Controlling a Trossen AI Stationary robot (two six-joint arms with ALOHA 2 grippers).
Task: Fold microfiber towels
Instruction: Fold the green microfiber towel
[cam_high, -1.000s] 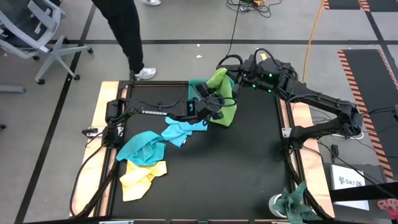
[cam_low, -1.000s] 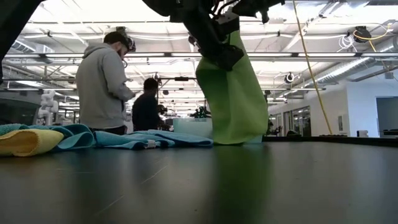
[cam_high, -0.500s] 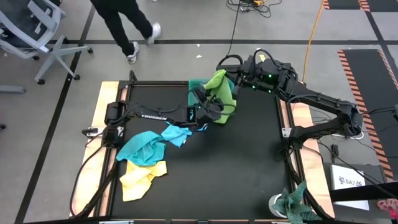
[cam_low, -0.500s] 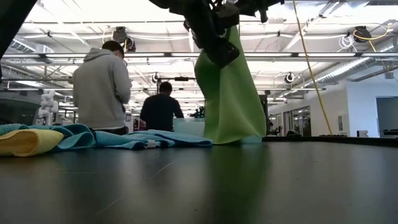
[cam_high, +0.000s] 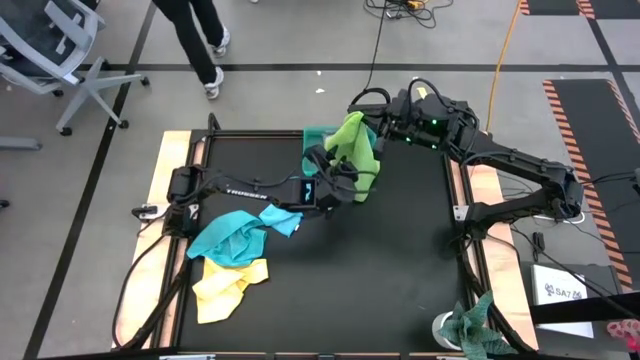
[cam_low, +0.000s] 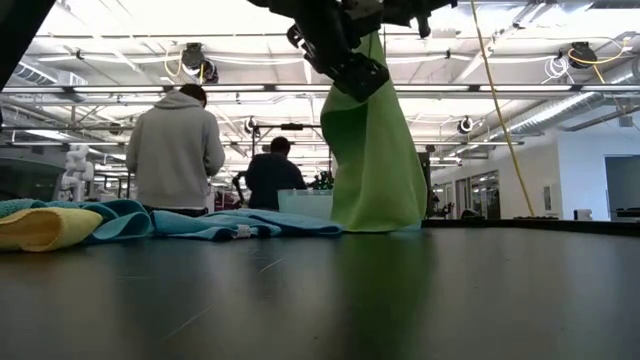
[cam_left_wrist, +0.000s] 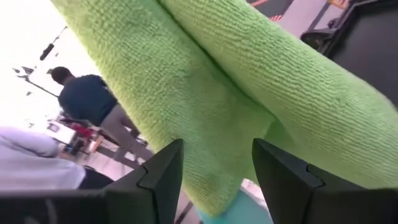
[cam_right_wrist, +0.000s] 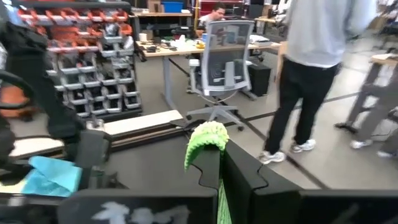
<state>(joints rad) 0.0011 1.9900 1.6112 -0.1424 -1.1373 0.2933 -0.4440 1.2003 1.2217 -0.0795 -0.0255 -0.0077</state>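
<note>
hanging towel (cam_high: 352, 150) at table's (cam_high: 400, 260) far edge | towel heap (cam_high: 232, 255) lies left-front

text: "TROSSEN" | on: left arm (cam_high: 245, 192) | other: box label, unreadable

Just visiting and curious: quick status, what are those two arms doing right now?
Right gripper shut on lime green towel, holding it hanging. Left gripper open, fingers either side of the towel's hanging edge. Other towels heaped aside, nothing blocking.
</note>
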